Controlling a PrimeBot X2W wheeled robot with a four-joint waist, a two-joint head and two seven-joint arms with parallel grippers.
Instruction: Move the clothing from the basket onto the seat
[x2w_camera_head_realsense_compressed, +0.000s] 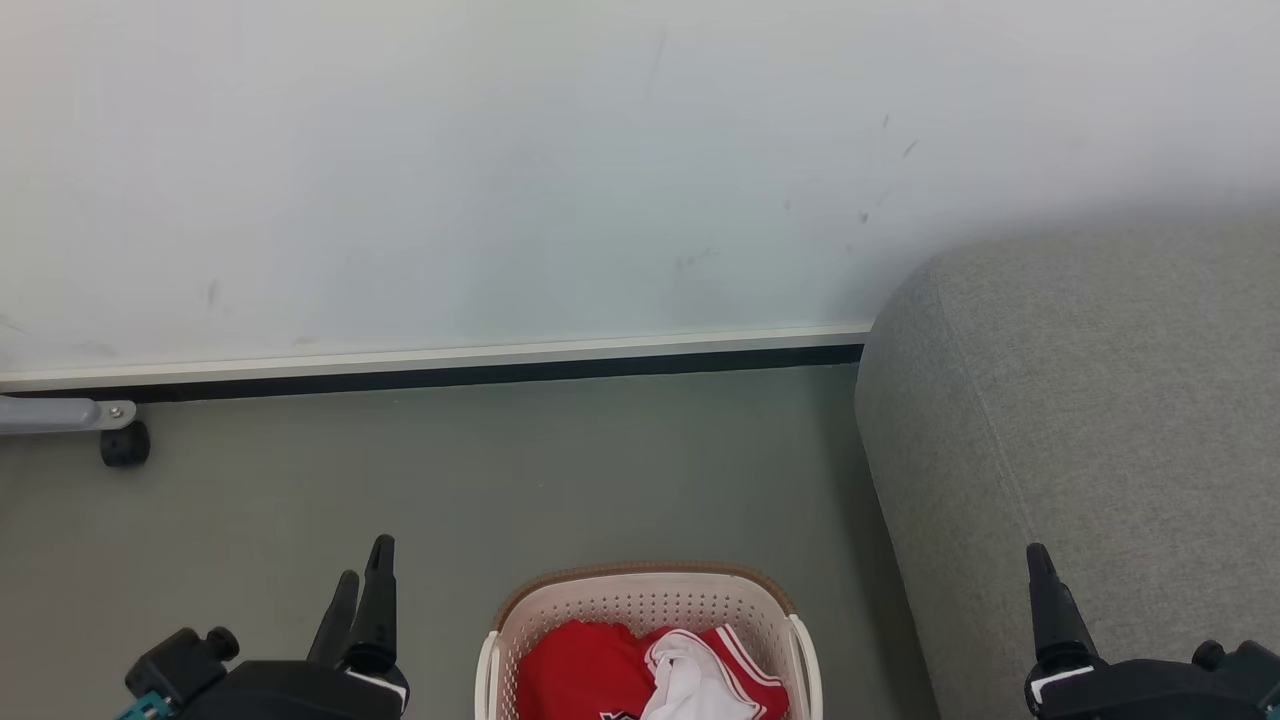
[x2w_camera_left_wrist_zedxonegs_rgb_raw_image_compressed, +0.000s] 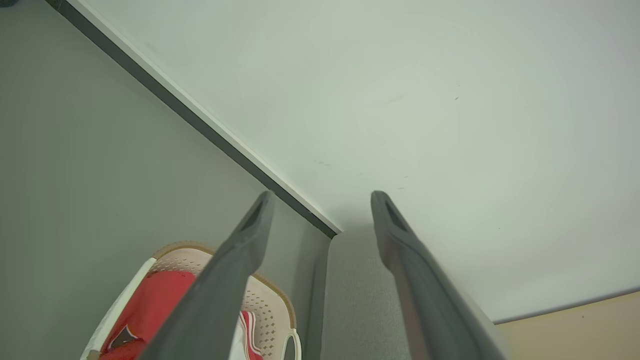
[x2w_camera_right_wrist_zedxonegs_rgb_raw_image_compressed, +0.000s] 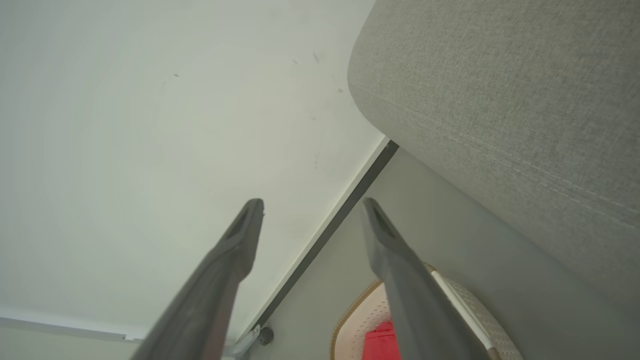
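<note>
1. Nearest, lower left of the head view: left gripper (x2w_camera_head_realsense_compressed: 365, 562), jaws spread and empty, fingers pointing ahead over the floor (x2w_camera_head_realsense_compressed: 500, 470).
2. Lower right: right gripper (x2w_camera_right_wrist_zedxonegs_rgb_raw_image_compressed: 311, 202), jaws likewise spread, pinching nothing, close against the side of the seat (x2w_camera_head_realsense_compressed: 1100, 400).
3. Between the two, low and centred: basket (x2w_camera_head_realsense_compressed: 640, 578) standing on the floor, clothing (x2w_camera_head_realsense_compressed: 590, 670) heaped inside, red with a white fold uppermost.
4. Probably decisive for the coming reach: clothing inward of and below both jaws, left arm somewhat nearer the basket, right arm nearer the seat.
5. Farthest: pale wall (x2w_camera_head_realsense_compressed: 500, 180) behind.
</note>
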